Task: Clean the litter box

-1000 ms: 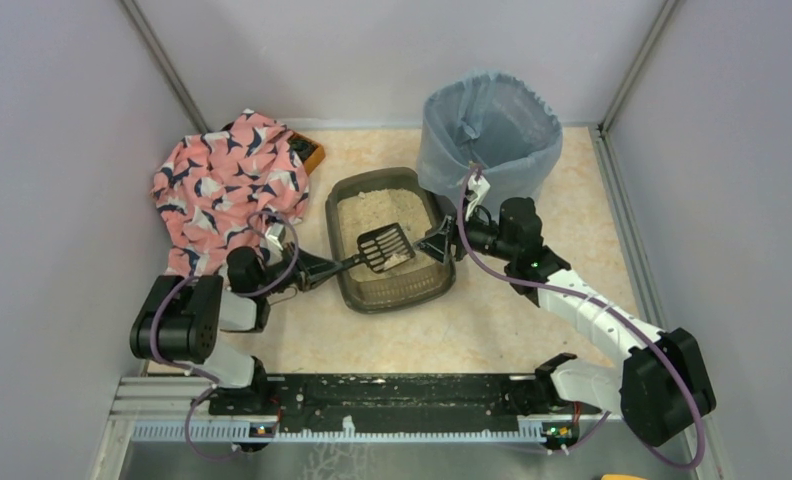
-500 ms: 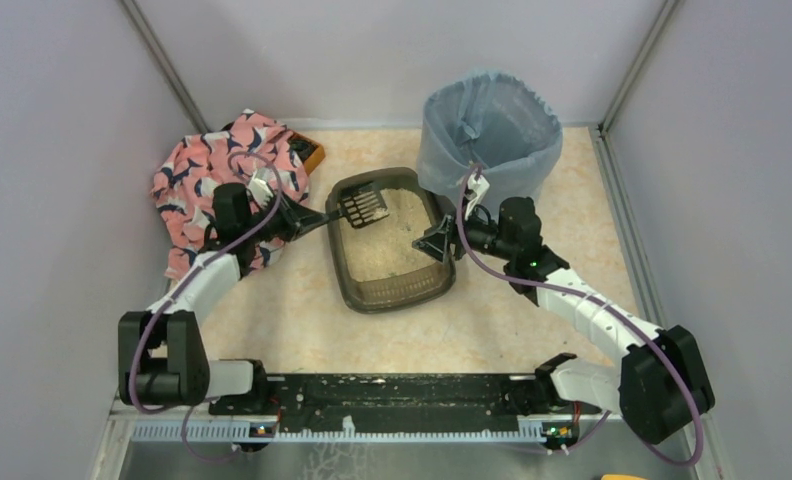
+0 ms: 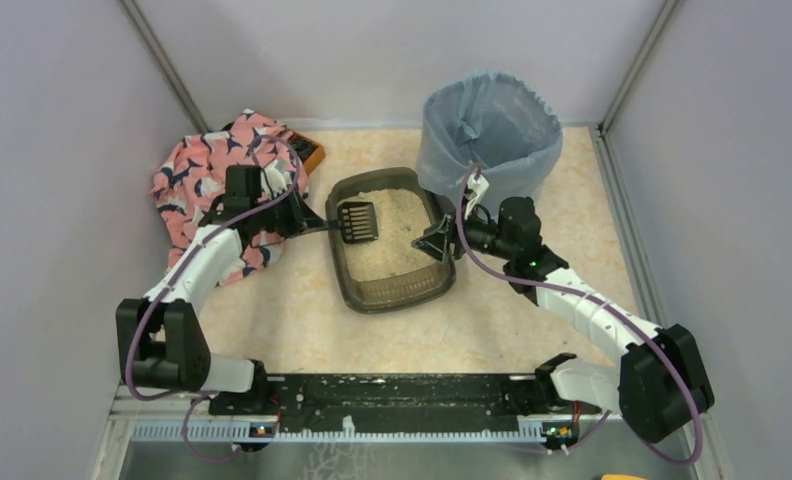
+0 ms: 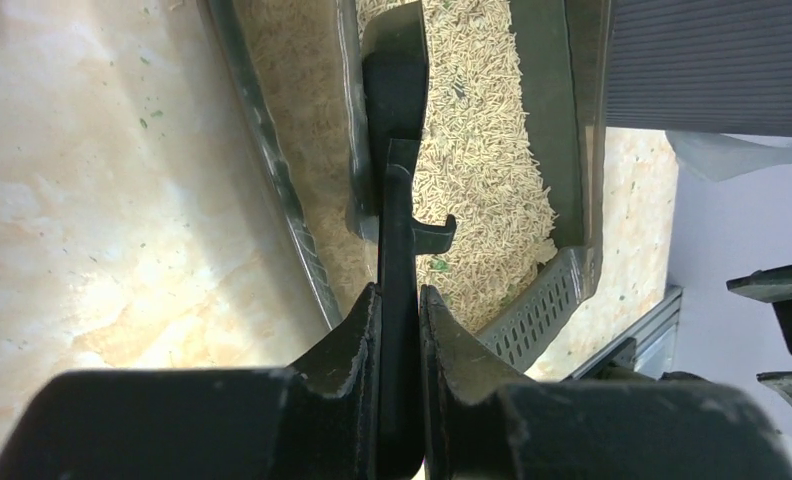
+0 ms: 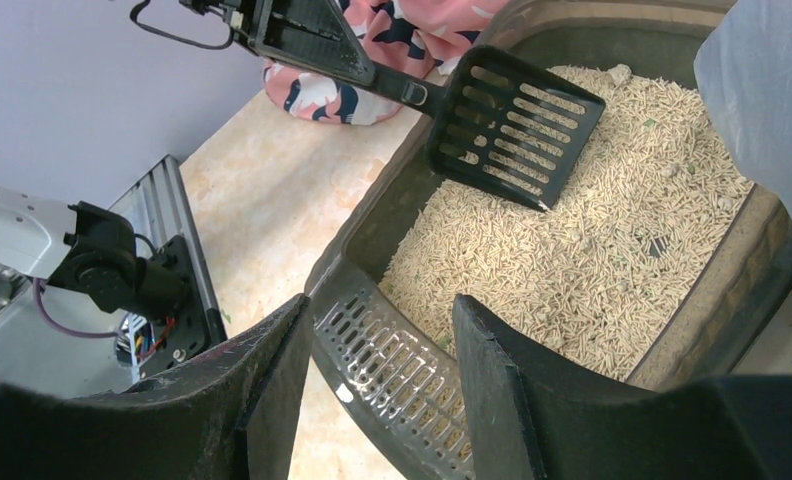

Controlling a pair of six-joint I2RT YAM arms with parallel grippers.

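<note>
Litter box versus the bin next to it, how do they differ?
The litter box is a low, dark rectangular tray with rounded corners; the bin is tall and round. The litter box holds beige pellets; the bin is lined with a blue-grey bag. Both are open-topped and stand on the table.

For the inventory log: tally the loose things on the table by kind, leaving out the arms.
litter box: 1
scoop: 1
bin: 1
cloth: 1
orange item, partly hidden by the cloth: 1
Total: 5
</note>
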